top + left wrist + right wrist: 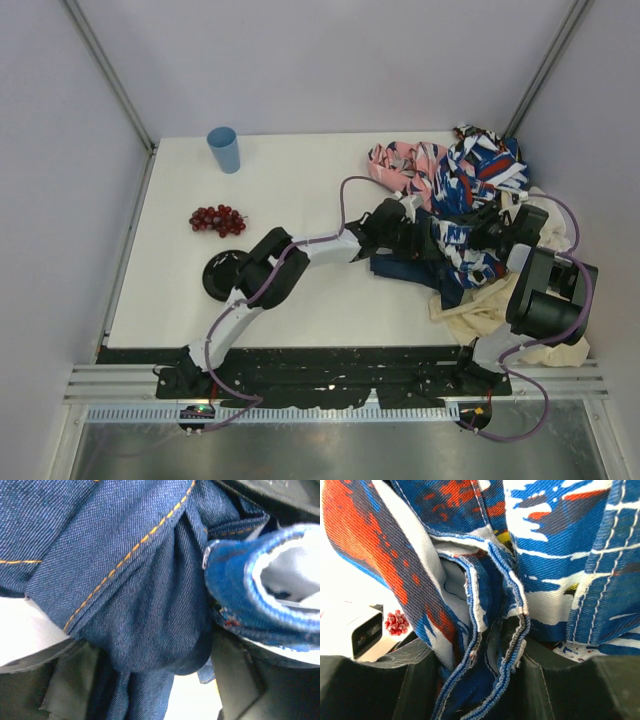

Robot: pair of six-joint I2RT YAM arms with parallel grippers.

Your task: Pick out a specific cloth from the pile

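Straddling a bunched fold of the cloth (150, 610), the left gripper (145, 685) is standing wide, its jaws not yet pinching the navy fabric. It should be closing deep on that fold, clear of the patterned cloth (255, 590) touching it on one side. The right gripper (485, 670) is standing open around that patterned cloth. The cloth is lying at the near-left edge of the pile (470, 190) on the table (300, 300), so a slow leftward pull is looking safest.

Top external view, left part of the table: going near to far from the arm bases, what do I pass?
A black round disc, then a bunch of dark red grapes, then a light blue plastic cup.
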